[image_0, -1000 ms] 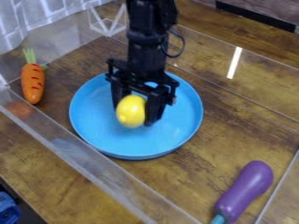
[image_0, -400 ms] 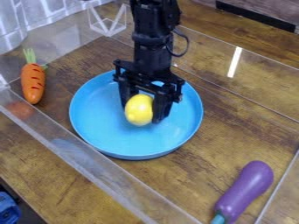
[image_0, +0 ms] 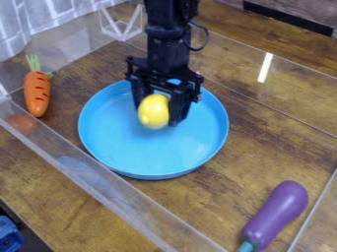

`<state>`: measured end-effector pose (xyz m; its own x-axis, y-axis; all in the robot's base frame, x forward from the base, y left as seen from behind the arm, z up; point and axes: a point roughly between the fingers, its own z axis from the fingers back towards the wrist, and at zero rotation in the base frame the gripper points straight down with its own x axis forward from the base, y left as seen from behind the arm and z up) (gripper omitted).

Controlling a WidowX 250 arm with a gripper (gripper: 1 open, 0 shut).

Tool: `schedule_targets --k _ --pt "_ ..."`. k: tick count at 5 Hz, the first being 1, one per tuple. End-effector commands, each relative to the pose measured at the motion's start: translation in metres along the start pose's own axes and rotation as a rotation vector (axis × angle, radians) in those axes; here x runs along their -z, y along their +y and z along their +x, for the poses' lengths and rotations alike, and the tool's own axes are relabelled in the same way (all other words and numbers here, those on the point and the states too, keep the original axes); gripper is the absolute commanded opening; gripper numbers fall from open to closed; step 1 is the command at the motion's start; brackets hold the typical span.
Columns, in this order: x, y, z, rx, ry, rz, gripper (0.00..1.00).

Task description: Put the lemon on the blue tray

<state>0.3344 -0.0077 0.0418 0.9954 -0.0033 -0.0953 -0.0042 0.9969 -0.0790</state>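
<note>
On the wooden worktop (image_0: 283, 123), an orange carrot (image_0: 37, 91) lay at nine o'clock, well apart from the blue tray (image_0: 112, 148). Nothing stood between the two. The black gripper (image_0: 161, 99) hung over the tray's middle, its jaws gripping the lemon (image_0: 154, 110), one on either side. The lemon's long axis ran roughly upright, twelve to six o'clock. Whether it touched the tray floor could not be told. A purple eggplant (image_0: 273, 215) lay at five o'clock, clear of the tray.
</note>
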Motion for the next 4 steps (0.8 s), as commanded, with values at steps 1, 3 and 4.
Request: schedule_targets --k 1,3,4 --pt "-0.012 0.006 0.013 -0.008 -0.059 -0.006 1.00" --pt "-0.002 0.009 0.017 -0.006 -0.046 -0.023 1.00" --pt "0.001 0.011 0.022 -0.008 -0.043 -0.031 1.00"
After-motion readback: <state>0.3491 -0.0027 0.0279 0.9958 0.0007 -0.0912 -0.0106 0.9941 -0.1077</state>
